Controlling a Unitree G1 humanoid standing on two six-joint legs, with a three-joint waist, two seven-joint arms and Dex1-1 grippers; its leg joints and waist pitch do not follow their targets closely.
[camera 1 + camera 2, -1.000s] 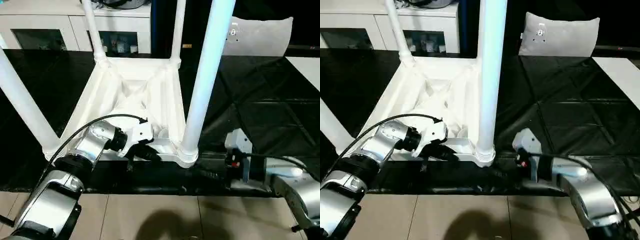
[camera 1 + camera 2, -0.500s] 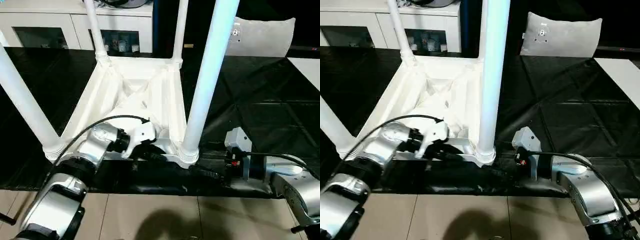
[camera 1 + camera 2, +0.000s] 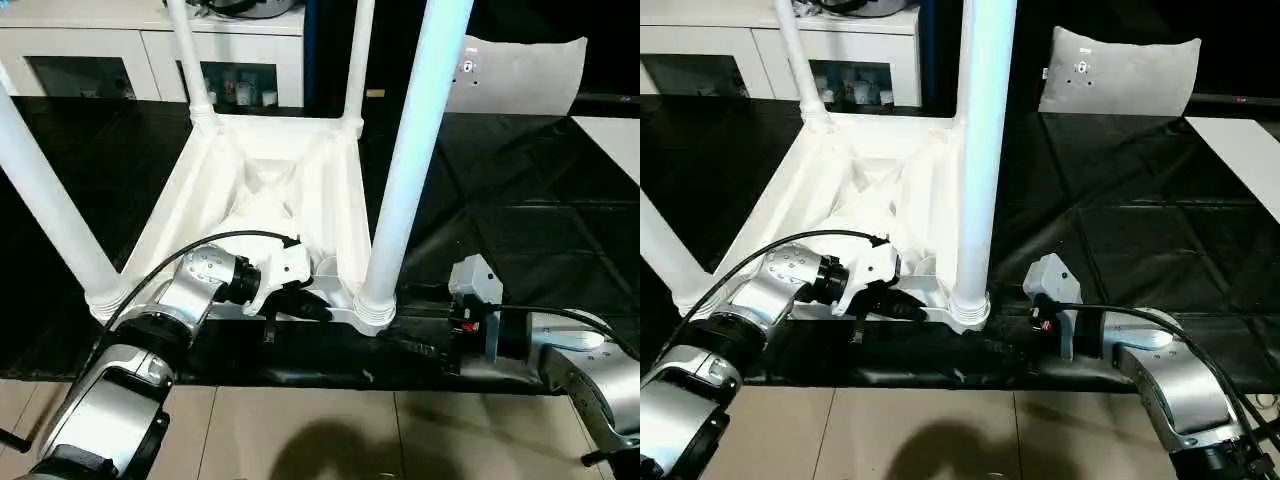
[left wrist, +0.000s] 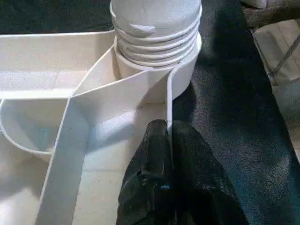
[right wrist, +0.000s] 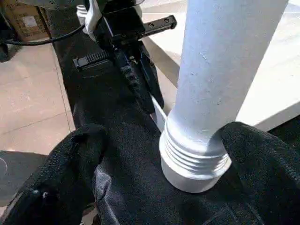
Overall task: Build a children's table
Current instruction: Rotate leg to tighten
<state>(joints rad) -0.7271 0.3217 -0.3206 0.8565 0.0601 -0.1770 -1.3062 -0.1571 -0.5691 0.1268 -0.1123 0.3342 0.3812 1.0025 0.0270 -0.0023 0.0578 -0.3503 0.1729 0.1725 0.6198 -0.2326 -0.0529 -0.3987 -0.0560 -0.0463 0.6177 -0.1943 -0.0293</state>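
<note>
**Upturned table, both arms at its near edge**

The children's table [image 3: 262, 190] lies upside down on a black tabletop [image 3: 520, 220], legs rising. The left gripper [image 3: 300, 303] reaches the near rim beside the near right leg [image 3: 405, 170]. The right gripper [image 3: 415, 345] lies low, just right of that leg's base.

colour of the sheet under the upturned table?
Black; the sheet under the white table shows best in the right eye view.

Silver forearms, black-fingered left gripper [image 4: 168, 154]
</note>
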